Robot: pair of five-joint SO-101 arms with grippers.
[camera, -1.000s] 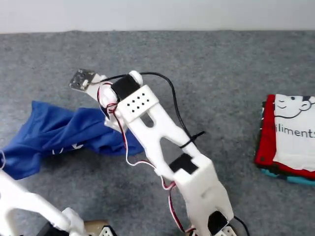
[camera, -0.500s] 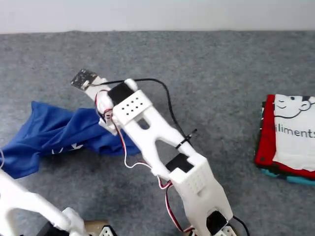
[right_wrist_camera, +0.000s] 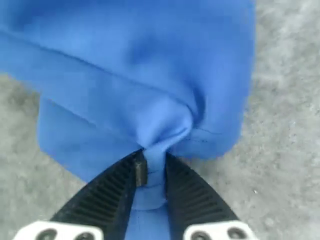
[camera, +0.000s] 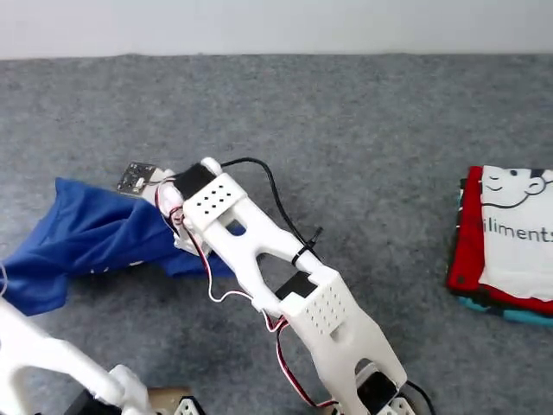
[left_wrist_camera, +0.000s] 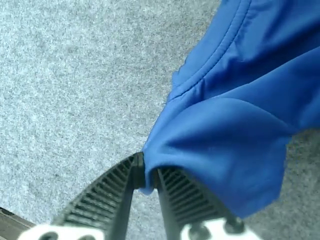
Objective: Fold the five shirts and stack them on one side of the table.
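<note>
- High view: a crumpled blue fabric shirt [camera: 86, 242] is noted at the left of the grey felt-like table cover [camera: 371, 130], well apart from the stack of folded shirts [camera: 501, 251] at the right edge. The white right arm [camera: 285, 285] is stretched diagonally from the near edge to the shirt's right end, with the wrist bent down over the cloth. The white left arm [camera: 43, 354] is seen at the near left corner, running out past the edge.
- Left wrist view: the left gripper [left_wrist_camera: 147, 177] is pinched narrow on a small fold at the shirt's rim. Very little cloth is held, so a slip under any firm pull is judged likely.
- Right wrist view: the right gripper [right_wrist_camera: 150, 175] is clamped on a gathered bunch of the shirt, probably several layers. If these are dragged together, the shirt may not be spread flat and a crooked fold could result. Uneven pulls between the two grips could also tear one hold loose.
</note>
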